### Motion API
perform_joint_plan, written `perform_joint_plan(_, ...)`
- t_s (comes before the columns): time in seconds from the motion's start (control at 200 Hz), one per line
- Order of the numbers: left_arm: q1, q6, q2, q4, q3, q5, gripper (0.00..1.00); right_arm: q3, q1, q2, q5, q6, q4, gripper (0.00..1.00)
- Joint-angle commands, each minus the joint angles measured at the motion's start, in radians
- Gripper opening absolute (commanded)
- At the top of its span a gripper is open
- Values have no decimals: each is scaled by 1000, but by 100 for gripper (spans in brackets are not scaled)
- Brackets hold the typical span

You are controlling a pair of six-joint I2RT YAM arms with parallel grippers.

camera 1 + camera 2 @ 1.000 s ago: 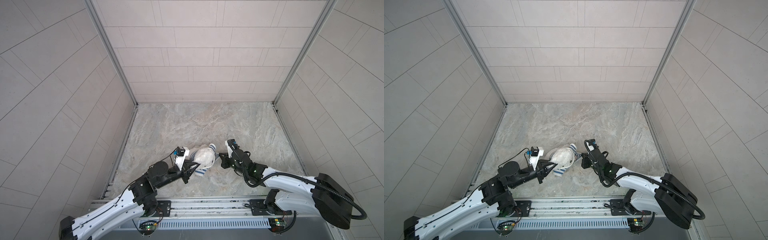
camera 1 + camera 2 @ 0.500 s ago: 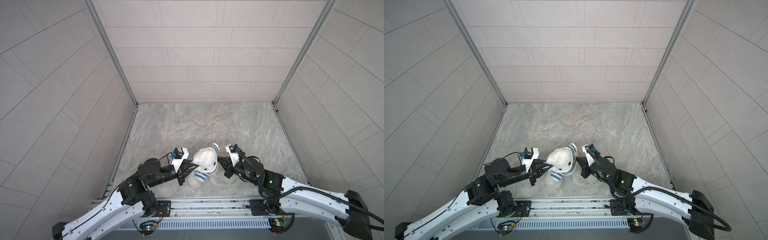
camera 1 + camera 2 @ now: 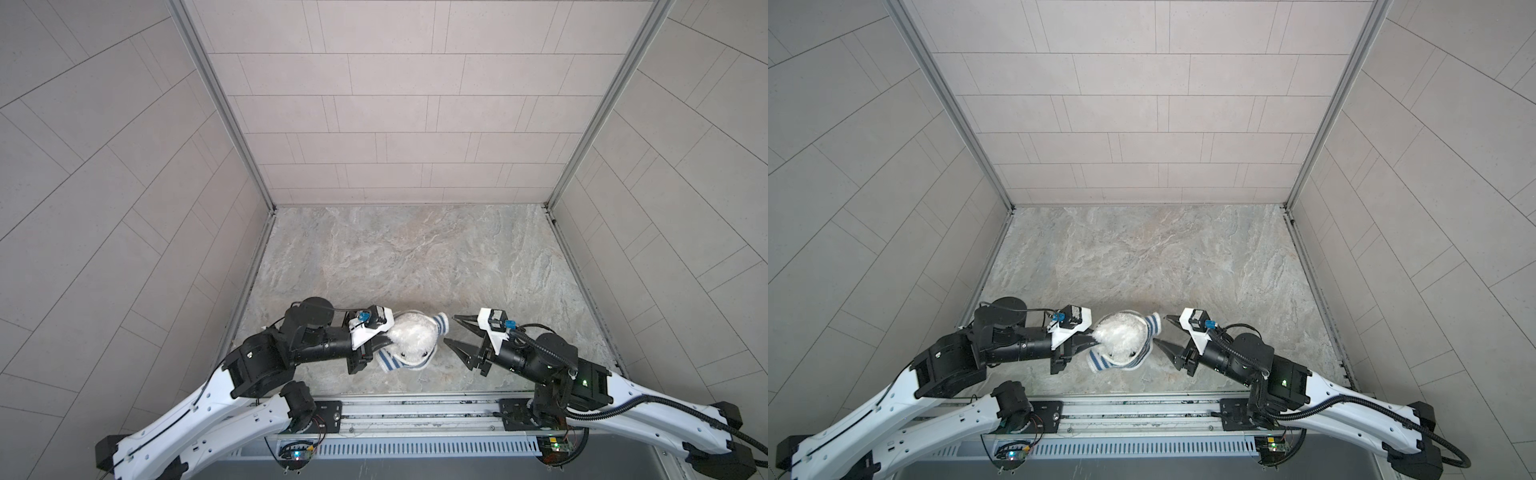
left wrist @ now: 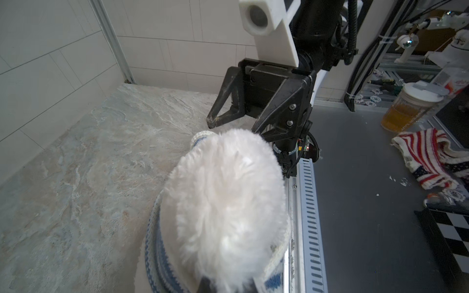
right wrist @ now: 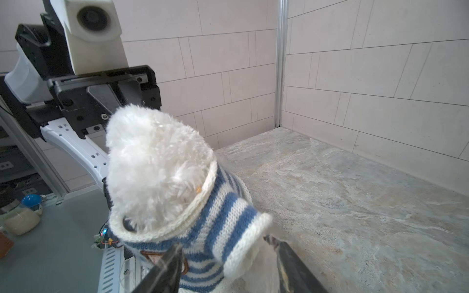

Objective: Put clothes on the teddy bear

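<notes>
The teddy bear (image 3: 413,338) (image 3: 1121,336) is a fluffy white plush held off the stone floor near the front edge. It wears a blue-and-white striped shirt (image 3: 390,362) (image 5: 215,220), with the collar round its neck and one sleeve (image 3: 441,323) sticking out to the right. My left gripper (image 3: 388,343) (image 3: 1094,340) is shut on the back of the bear's head (image 4: 228,203). My right gripper (image 3: 451,329) (image 3: 1162,329) is open just right of the sleeve, and its fingers (image 5: 167,266) stand either side of the sleeve without pinching it.
Tiled walls close the cell on three sides, and a metal rail (image 3: 415,411) runs along the front. Outside the cell, the left wrist view shows a red-and-white striped garment (image 4: 431,157) and a jar of amber liquid (image 4: 406,109).
My right gripper has opened, let go of the shirt and drawn back a little to the right. The bear, still held by the left gripper, has shifted slightly toward the front.
</notes>
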Motion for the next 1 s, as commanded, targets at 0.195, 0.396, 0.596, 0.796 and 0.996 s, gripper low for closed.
perform_joint_plan(0.195, -4, 110, 33, -85, 90, 62, 0, 59, 5, 17, -85, -135, -103, 50)
perform_joint_plan(0.396, -4, 107, 28, -83, 96, 78, 0, 29, 4, 8, -133, -119, -110, 47)
perform_joint_plan(0.596, -4, 104, 19, -81, 89, 86, 0, 31, 4, 43, -128, -131, -82, 38)
perform_joint_plan(0.796, -4, 94, -4, -64, 89, 74, 0, 6, 4, 11, -14, -137, -101, 0)
perform_joint_plan(0.996, -4, 77, -31, -32, 91, 75, 0, -69, -8, -78, 214, -93, -127, 0)
